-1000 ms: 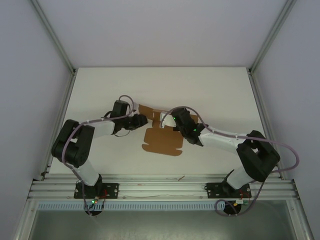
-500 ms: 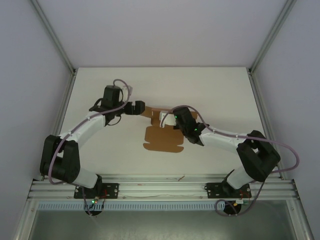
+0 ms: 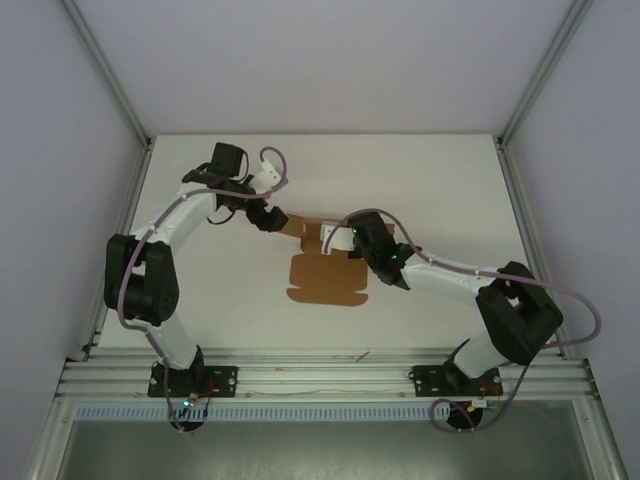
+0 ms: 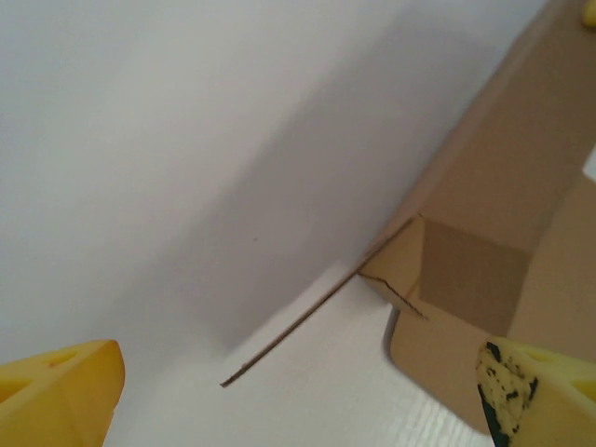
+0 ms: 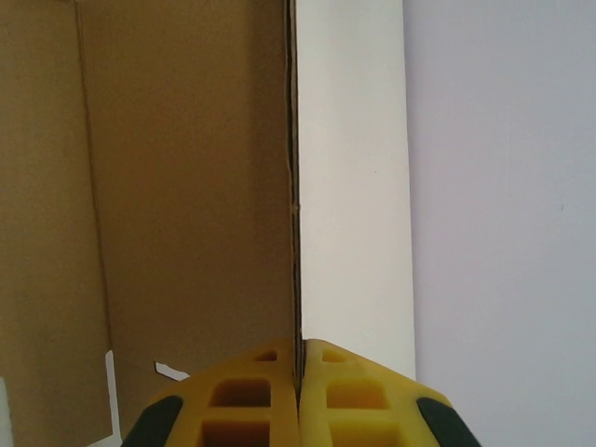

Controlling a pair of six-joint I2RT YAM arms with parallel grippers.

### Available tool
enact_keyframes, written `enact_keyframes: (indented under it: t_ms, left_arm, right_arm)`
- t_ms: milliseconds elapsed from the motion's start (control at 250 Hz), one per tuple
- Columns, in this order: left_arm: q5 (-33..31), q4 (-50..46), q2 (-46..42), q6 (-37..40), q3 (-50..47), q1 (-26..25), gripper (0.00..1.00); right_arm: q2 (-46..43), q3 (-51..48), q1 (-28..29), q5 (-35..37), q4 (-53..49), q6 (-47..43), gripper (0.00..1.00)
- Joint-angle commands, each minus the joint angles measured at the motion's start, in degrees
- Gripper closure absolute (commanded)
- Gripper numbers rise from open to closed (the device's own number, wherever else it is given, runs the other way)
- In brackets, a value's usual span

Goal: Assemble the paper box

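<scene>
Two robot arms reach from the near edge over a white bench (image 3: pixel 440 190), seen from above. Pale lilac walls (image 3: pixel 60 150) close the bench in on three sides. Bare metal posts (image 3: pixel 108 70) run up from its far corners, and a metal rail (image 3: pixel 320 375) runs along the near edge. A brown paper box (image 3: pixel 325 283), partly folded, lies near the middle of the bench. Its flat panel rests on the surface, nearer the arm bases than both sets of jaws, and a narrower part runs between them. The left jaws point at the left end of that part, and the right jaws sit at its right end.

From the left wrist, the left jaws are released. Their yellow pads (image 4: pixel 60 391) stand wide apart with mostly bare bench between them. Ahead, toward the right-hand pad, a wall of the paper box (image 4: pixel 494 196) stands up from the bench. It meets a folded corner marked by a jagged cut line, and a soft grey shadow falls on the bench ahead of the jaws.

From the right wrist, the right jaws are clenched on a thin edge of the paper box (image 5: pixel 186 186), yellow pads (image 5: pixel 242 400) pressed together. The edge runs straight ahead from the seam between them. Left of the jaws is brown cardboard with one fold line. To their right is a white strip, then pale lilac.
</scene>
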Motion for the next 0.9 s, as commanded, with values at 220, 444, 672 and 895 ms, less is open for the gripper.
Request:
enact_keyframes:
  t_ms: [220, 444, 672, 895]
  left_arm:
    - [-0.54, -13.8, 9.44, 11.34, 11.08, -2.91, 0.19]
    - [-2.75, -12.87, 11.23, 8.24, 11.16, -3.2, 0.56]
    - [-12.3, -7.01, 10.14, -0.24, 7.47, -3.39, 0.83]
    - [-18.97, 2.0, 6.93, -14.82, 4.55, -5.37, 1.0]
  right_arm:
    - [-3.63, 1.87, -0.68, -3.6, -3.03, 2.77, 1.0]
    - [-2.55, 2.07, -0.89, -1.73, -2.26, 2.71, 1.0]
    - [-2.26, 1.88, -0.89, -0.85, -1.96, 2.69, 1.0]
    - [-1.43, 1.32, -0.55, -0.91, -0.66, 3.15, 1.0]
